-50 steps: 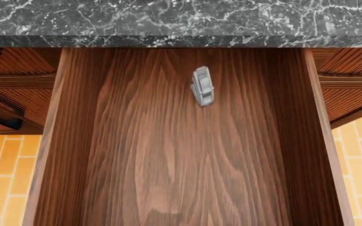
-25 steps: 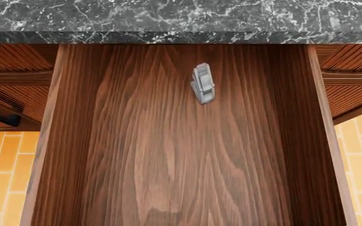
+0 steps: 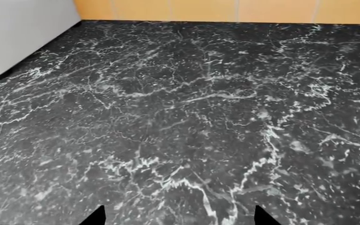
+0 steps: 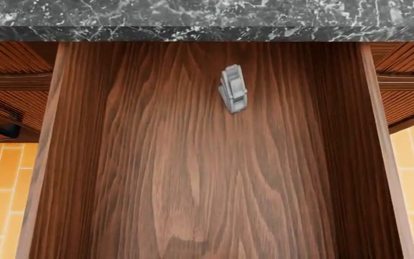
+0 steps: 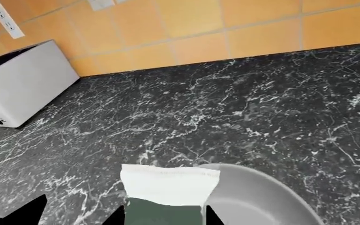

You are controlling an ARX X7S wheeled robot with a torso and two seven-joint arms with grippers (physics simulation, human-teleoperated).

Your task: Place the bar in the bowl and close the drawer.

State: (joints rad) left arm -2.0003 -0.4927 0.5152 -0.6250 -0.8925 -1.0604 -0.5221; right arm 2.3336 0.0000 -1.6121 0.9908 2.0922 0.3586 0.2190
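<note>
The bar (image 4: 232, 96) is held in the right gripper over the bowl; the drawer is open.

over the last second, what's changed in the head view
Only the view shifted: the counter edge sits higher in the head picture and the open drawer fills more of it, so the camera seems to have tilted down or come closer. The small grey object lies in the same spot on the drawer floor, at the same angle. Nothing was grasped or released, and no gripper shows in the head view.
</note>
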